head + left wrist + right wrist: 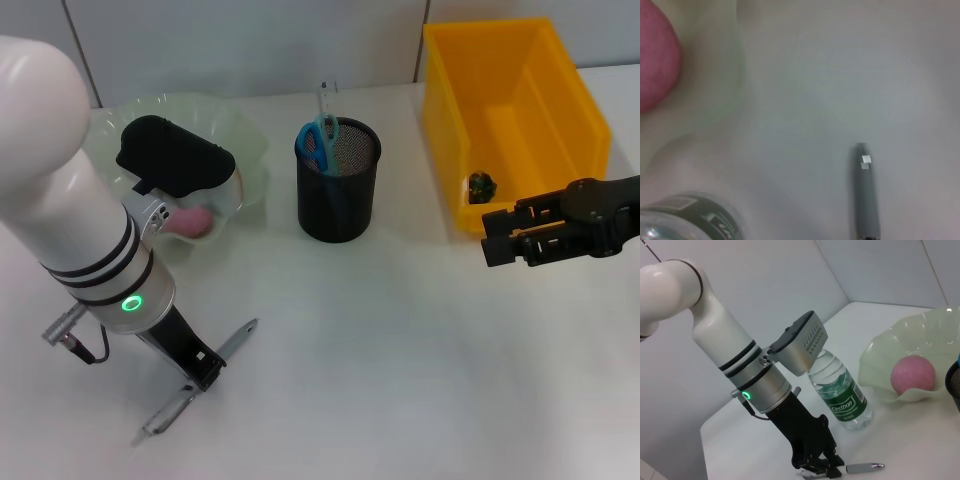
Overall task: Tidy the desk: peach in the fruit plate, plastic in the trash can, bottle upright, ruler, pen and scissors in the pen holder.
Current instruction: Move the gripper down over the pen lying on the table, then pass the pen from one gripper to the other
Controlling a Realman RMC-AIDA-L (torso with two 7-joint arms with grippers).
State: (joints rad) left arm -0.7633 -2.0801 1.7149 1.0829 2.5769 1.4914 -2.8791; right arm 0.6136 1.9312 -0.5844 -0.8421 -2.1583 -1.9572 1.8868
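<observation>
- Left end effector (205, 372), at seven o'clock on the surface (400, 380), grips the pen (200, 388).
- Right end effector (500, 240), near the trash can (560, 130) at three o'clock, fingers widely parted, empty.

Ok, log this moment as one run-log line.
left gripper: low over pen, on table | right gripper: idle by trash can | peach: in fruit plate | bottle: upright

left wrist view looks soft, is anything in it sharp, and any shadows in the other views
Left wrist view: all soft, the pink round peach and grey pen blurred. Head view: sharp, soft shadow beside the black mesh pen holder. Right wrist view: clear plastic water bottle crisp, faint shadow beneath.
</observation>
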